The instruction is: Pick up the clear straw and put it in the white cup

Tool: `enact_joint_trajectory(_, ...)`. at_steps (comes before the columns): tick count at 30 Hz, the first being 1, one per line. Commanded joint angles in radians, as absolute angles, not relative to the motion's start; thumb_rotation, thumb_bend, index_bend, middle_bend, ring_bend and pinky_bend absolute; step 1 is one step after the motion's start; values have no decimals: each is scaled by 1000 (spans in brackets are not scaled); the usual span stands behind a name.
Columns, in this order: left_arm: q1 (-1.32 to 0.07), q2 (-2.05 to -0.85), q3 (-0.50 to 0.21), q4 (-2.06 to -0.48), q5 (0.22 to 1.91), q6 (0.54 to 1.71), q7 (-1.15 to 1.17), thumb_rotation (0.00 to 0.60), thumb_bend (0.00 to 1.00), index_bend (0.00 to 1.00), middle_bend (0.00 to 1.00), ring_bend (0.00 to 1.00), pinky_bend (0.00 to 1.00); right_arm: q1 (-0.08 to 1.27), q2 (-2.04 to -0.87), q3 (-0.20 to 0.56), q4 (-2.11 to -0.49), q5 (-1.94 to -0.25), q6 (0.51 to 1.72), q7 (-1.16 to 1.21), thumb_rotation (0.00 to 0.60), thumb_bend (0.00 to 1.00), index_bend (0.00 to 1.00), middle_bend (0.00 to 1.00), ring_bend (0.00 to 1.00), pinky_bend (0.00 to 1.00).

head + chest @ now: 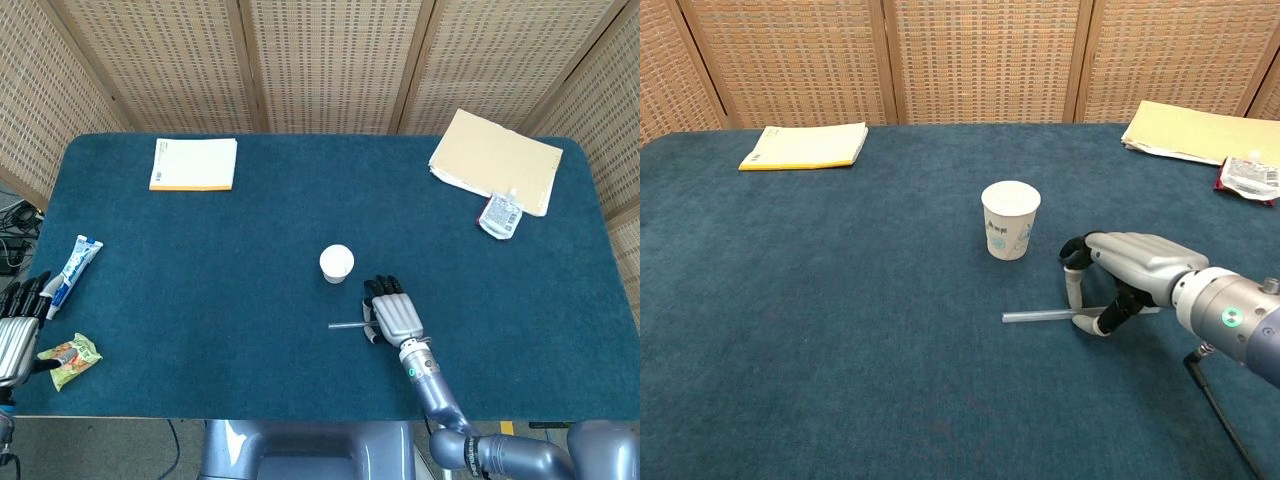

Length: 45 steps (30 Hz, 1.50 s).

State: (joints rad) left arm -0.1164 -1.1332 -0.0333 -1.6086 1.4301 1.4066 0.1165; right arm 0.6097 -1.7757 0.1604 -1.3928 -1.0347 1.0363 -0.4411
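Observation:
The white cup [336,263] [1010,220] stands upright near the middle of the blue table. A clear straw [347,325] [1035,317] lies flat on the cloth just in front of it and to its right. My right hand [395,312] [1130,265] is lowered over the straw's right part. Its thumb and a curled finger [1073,295] pinch the straw, which still rests on the table. My left hand [15,335] sits at the table's left edge, fingers spread, holding nothing.
A yellow-edged notebook [194,163] [805,146] lies at the back left. A manila folder [495,160] and a small packet [500,214] are at the back right. A toothpaste tube [76,262] and a snack bag [70,360] lie by my left hand.

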Motion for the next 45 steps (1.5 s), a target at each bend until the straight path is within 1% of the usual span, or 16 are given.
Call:
enact_joint_trajectory(1,-116,-1133,-33,-1607,1429,1406,113,600,92,0,0,0,0,609,-1750,181,-1422,-1039,1047,-429,600,564,589,205,54,0)
enact_joint_trajectory(9,-117,-1131,-36,-1603,1421,1400,102,600,92,0,0,0,0,600,-1635,274,-1546,-1024,1065,-339,600,563,582,200,54,0)
enact_joint_trajectory(13,-118,-1131,-38,-1601,1414,1396,99,600,92,0,0,0,0,588,-1585,354,-1610,-1016,1083,-220,600,559,577,198,54,0)
enact_joint_trajectory(16,-118,-1130,-43,-1601,1405,1395,103,600,92,0,0,0,0,570,-1610,436,-1635,-1025,1142,-54,600,561,577,199,54,0)
enact_joint_trajectory(17,-118,-1130,-44,-1601,1403,1396,103,600,92,0,0,0,0,567,-1618,452,-1640,-1025,1149,-13,600,561,577,199,54,0)
enact_joint_trajectory(18,-119,-1129,-46,-1601,1402,1397,104,600,92,0,0,0,0,562,-1633,482,-1651,-1017,1155,63,600,561,577,199,54,0)
enact_joint_trajectory(21,-120,-1128,-49,-1602,1398,1397,103,600,91,0,0,0,0,561,-1666,557,-1668,-977,1122,267,600,559,575,199,54,0)
enact_joint_trajectory(22,-120,-1128,-50,-1602,1396,1397,103,600,92,0,0,0,0,563,-1672,570,-1665,-972,1104,314,600,554,575,199,54,0)
enact_joint_trajectory(26,-123,-1126,-49,-1604,1389,1386,109,600,92,0,0,0,0,576,-1709,591,-1640,-982,1069,443,600,540,576,199,54,0)
enact_joint_trajectory(30,-128,-1128,-45,-1606,1384,1370,117,600,92,0,0,0,0,597,-1766,606,-1580,-1017,1046,589,600,530,577,199,54,0)
enact_joint_trajectory(32,-129,-1127,-44,-1604,1377,1364,128,600,94,0,0,0,0,620,-1806,629,-1549,-1006,1010,685,600,528,578,199,54,0)
enact_joint_trajectory(37,-133,-1132,-46,-1599,1368,1355,139,600,96,0,0,0,0,651,-1854,660,-1490,-1009,957,834,600,524,582,199,54,0)
enact_joint_trajectory(41,-135,-1130,-48,-1592,1361,1347,119,600,97,0,0,0,0,692,-1906,654,-1406,-1038,939,890,600,523,583,199,54,0)
enact_joint_trajectory(45,-135,-1128,-48,-1591,1366,1350,108,600,97,0,0,0,0,716,-1942,641,-1334,-1069,946,914,600,523,584,198,54,0)
